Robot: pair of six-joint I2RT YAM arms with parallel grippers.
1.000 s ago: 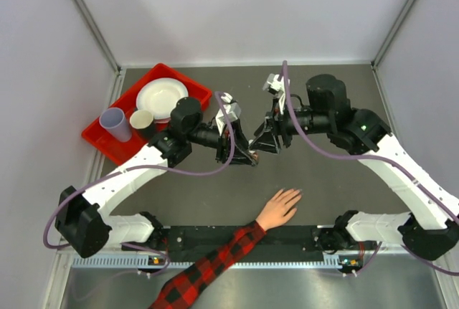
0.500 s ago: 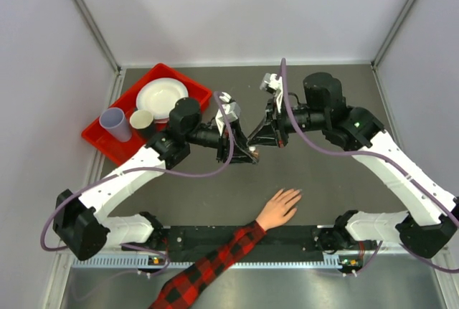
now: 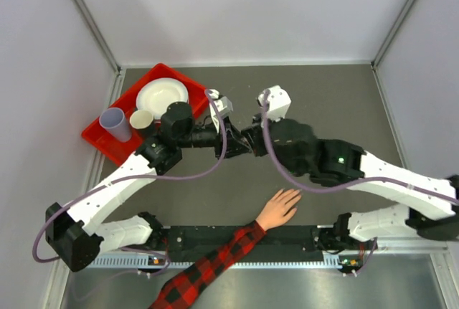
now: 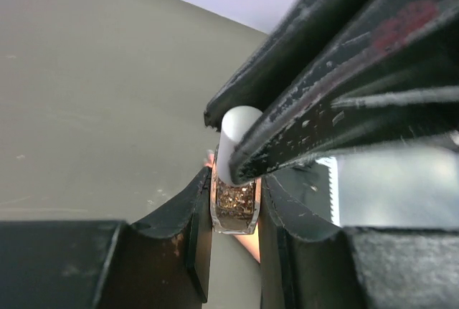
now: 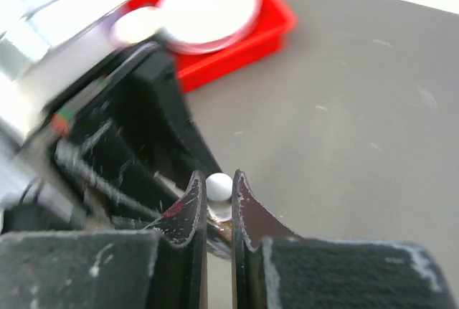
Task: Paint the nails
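Observation:
A small glass bottle of gold-glitter polish with a white cap stands between the fingers of my left gripper, which is shut on it. My right gripper is shut on the white cap from the side. The two grippers meet over the mid table, left gripper against right gripper. The peach hand with a red-and-black plaid sleeve lies flat nearer the front, fingers spread. Its nails are too small to make out.
A red tray at the back left holds a white plate, a lavender cup and a cream cup. Grey walls close the table on three sides.
My right gripper has shut on the cap. The right gripper has kept its height and moved slightly sideways. Both grippers with the bottle have shifted slightly toward the back.

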